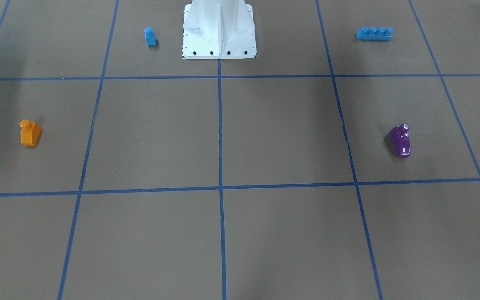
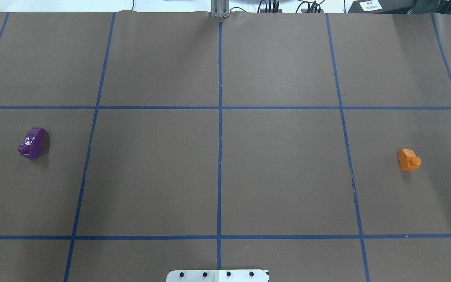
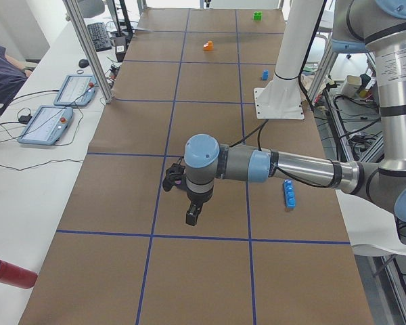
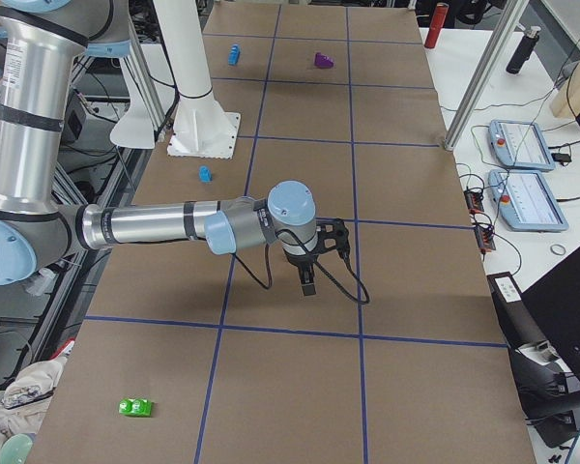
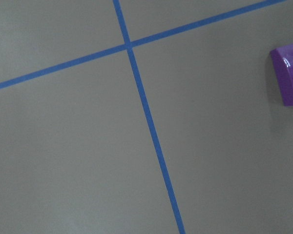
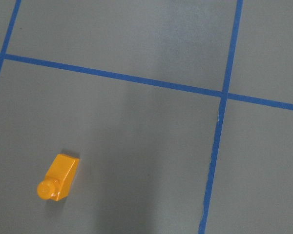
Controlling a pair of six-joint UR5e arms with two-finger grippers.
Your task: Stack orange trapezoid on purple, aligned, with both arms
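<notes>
The orange trapezoid (image 1: pixel 30 133) stands alone on the brown table, on my right side in the overhead view (image 2: pixel 408 159), and at lower left in the right wrist view (image 6: pixel 58 177). The purple block (image 1: pixel 401 141) lies alone on my left side (image 2: pixel 33 142), at the right edge of the left wrist view (image 5: pixel 289 75). The left gripper (image 3: pixel 193 217) and the right gripper (image 4: pixel 307 286) show only in the side views, hanging above the table. I cannot tell whether either is open or shut. Neither touches a block.
A small blue one-stud block (image 1: pixel 150 36) and a long blue four-stud brick (image 1: pixel 374 33) sit either side of the white robot base (image 1: pixel 219 46). A green block (image 4: pixel 135 407) lies near one table end. A red cylinder (image 3: pixel 10 273) lies at the other.
</notes>
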